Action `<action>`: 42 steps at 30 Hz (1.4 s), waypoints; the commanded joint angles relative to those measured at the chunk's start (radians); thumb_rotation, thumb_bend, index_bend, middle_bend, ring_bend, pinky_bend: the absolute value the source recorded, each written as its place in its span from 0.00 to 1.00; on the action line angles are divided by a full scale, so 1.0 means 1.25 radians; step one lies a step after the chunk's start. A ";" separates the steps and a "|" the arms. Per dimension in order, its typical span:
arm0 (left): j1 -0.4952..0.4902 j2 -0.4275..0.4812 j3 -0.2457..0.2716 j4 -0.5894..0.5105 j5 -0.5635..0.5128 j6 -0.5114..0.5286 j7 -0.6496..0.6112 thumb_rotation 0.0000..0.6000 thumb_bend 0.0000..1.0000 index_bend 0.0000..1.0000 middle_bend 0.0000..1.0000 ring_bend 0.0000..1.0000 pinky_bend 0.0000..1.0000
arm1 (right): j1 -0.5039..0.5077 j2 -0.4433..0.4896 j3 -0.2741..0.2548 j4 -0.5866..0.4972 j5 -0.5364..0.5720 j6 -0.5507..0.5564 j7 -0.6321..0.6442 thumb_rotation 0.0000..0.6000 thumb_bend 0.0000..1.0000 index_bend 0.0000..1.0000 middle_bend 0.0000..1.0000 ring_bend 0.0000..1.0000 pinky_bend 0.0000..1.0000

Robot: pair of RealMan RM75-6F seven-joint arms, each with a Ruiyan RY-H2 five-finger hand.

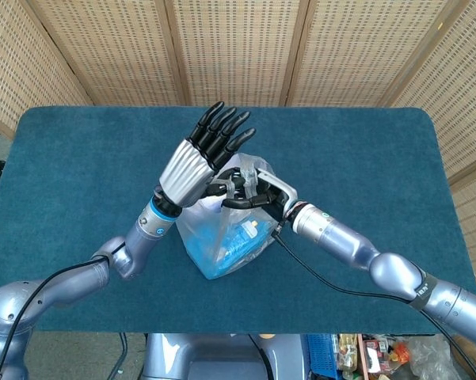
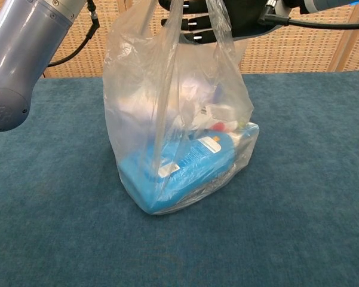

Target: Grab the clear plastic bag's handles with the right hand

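Note:
The clear plastic bag (image 1: 222,237) stands on the blue table with a blue pack and small items inside; in the chest view the bag (image 2: 179,143) is pulled tall and taut. Its handles (image 2: 218,36) run up to my right hand (image 1: 253,190), whose dark fingers (image 2: 191,25) curl around them at the top edge of the chest view. My left hand (image 1: 202,158) hovers just left of the bag's mouth, fingers straight and spread upward, its thumb by the handles. The chest view shows the left forearm (image 2: 24,48) but not the left hand.
The blue table top (image 1: 79,182) spreads wide around the bag, bordered by wicker screens (image 1: 238,47) at the back. A black cable (image 1: 333,273) trails under my right forearm.

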 commanded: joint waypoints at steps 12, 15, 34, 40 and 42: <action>-0.013 0.010 0.004 -0.012 -0.005 -0.015 0.034 1.00 0.10 0.00 0.00 0.00 0.00 | 0.001 -0.011 -0.001 0.009 -0.016 -0.011 0.016 1.00 0.00 0.39 0.46 0.33 0.35; -0.014 0.007 0.006 -0.003 -0.009 -0.023 0.036 1.00 0.10 0.00 0.00 0.00 0.00 | -0.004 -0.017 0.011 0.009 -0.013 -0.019 0.024 1.00 0.00 0.39 0.46 0.33 0.35; -0.049 -0.032 -0.022 0.080 -0.074 -0.078 0.014 1.00 0.10 0.00 0.00 0.00 0.00 | -0.027 -0.056 0.061 0.038 -0.020 -0.113 0.018 1.00 0.00 0.42 0.47 0.35 0.35; -0.047 -0.040 -0.009 0.086 -0.075 -0.081 0.011 1.00 0.10 0.00 0.00 0.00 0.00 | -0.042 -0.077 0.079 0.051 -0.007 -0.111 0.020 1.00 0.00 0.42 0.47 0.36 0.36; -0.046 -0.042 -0.006 0.090 -0.076 -0.080 0.010 1.00 0.10 0.00 0.00 0.00 0.00 | -0.048 -0.084 0.086 0.056 0.000 -0.120 0.023 1.00 0.00 0.42 0.48 0.37 0.38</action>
